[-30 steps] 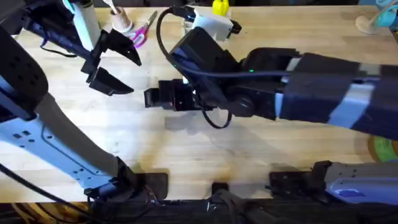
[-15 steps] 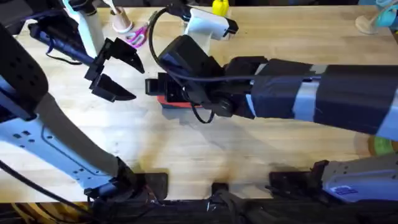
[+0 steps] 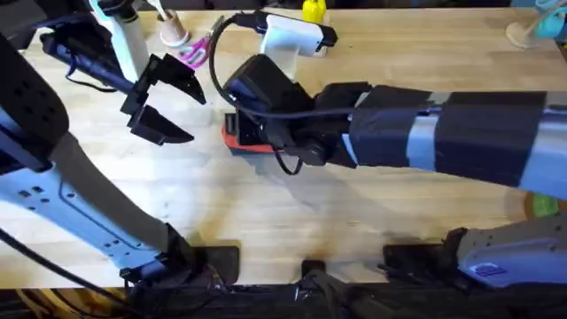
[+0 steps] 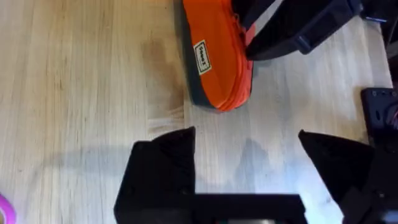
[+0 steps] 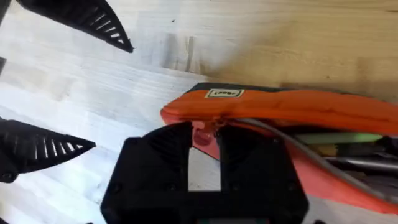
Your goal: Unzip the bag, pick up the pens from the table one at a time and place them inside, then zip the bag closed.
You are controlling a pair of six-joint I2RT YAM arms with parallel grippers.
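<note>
We see the right gripper [image 5: 204, 138] closing on the zipper pull of the bag [image 5: 292, 109]; left gripper [image 3: 164, 102], at 9 o'clock, gapes wide.

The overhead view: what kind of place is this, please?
Probably a robot workbench for desk-item tasks. Two arms are mounted at the edge of a wooden butcher-block table, with an orange pencil pouch, pink-handled scissors and a few containers at the far side.
</note>
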